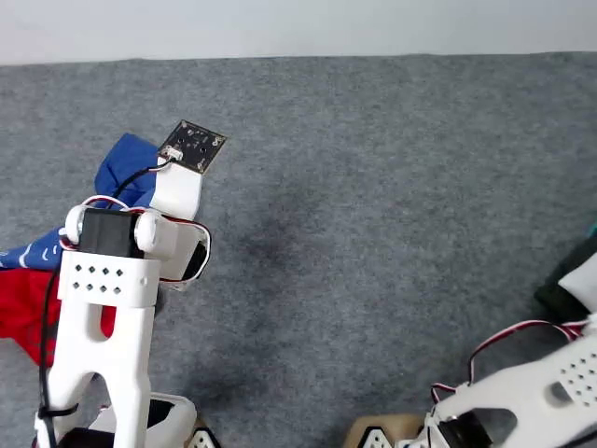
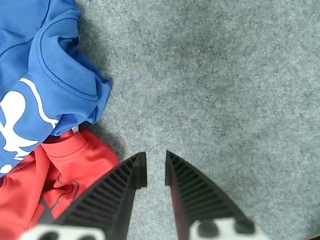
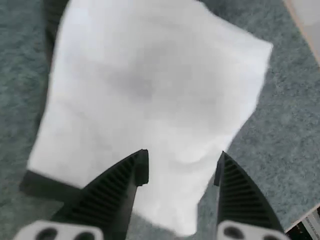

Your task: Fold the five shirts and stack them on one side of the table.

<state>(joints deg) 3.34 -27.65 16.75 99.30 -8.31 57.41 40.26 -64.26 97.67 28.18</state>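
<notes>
High view: blue shirt [image 1: 126, 163] and red shirt [image 1: 19, 313] bunch at the grey mat's [image 1: 373, 233] left edge, with a pale wall [image 1: 298, 28] beyond the mat. Left wrist view: left gripper [image 2: 155, 156], fingers slightly parted and empty, over bare mat beside those 2. Right wrist view: right gripper [image 3: 182, 152] partly open above a white shirt [image 3: 150, 85].

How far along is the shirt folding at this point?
Done: perhaps a start, a white shirt lies flat over a dark garment. In hand: nothing; the right gripper hangs open above it, the left gripper only slightly parted over bare table. Left: the blue shirt and red shirt lie rumpled, unfolded.
</notes>
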